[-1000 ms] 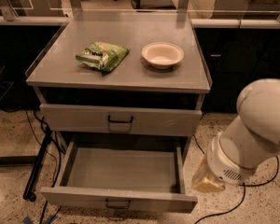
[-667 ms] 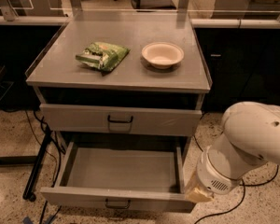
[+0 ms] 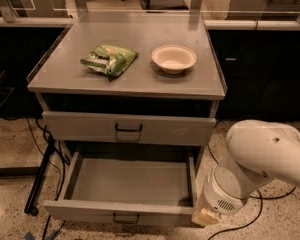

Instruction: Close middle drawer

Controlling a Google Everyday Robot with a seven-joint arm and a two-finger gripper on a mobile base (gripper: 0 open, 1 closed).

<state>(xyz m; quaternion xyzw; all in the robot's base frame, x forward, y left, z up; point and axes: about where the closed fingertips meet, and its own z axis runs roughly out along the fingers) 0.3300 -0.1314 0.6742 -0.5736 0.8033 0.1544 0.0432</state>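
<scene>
The middle drawer [image 3: 130, 184] is a wide grey tray pulled far out of the cabinet, and nothing lies in it. Its low front panel [image 3: 80, 211] has a small dark wire handle [image 3: 125, 218] at centre. My gripper [image 3: 206, 216] is at the end of the big white arm [image 3: 262, 156], low on the right. It sits right by the drawer's front right corner. Only its pale yellowish tip shows below the white wrist.
The taller-fronted top drawer [image 3: 127, 129] with a black handle stands slightly out above. On the cabinet top [image 3: 140, 79] lie a green snack bag [image 3: 109, 59] and a white bowl [image 3: 173, 58]. Black cables and a stand leg [image 3: 40, 179] run along the floor at left.
My arm has swung left and down, bringing the gripper from beside the cabinet to the open drawer's front right corner. The drawer has not moved.
</scene>
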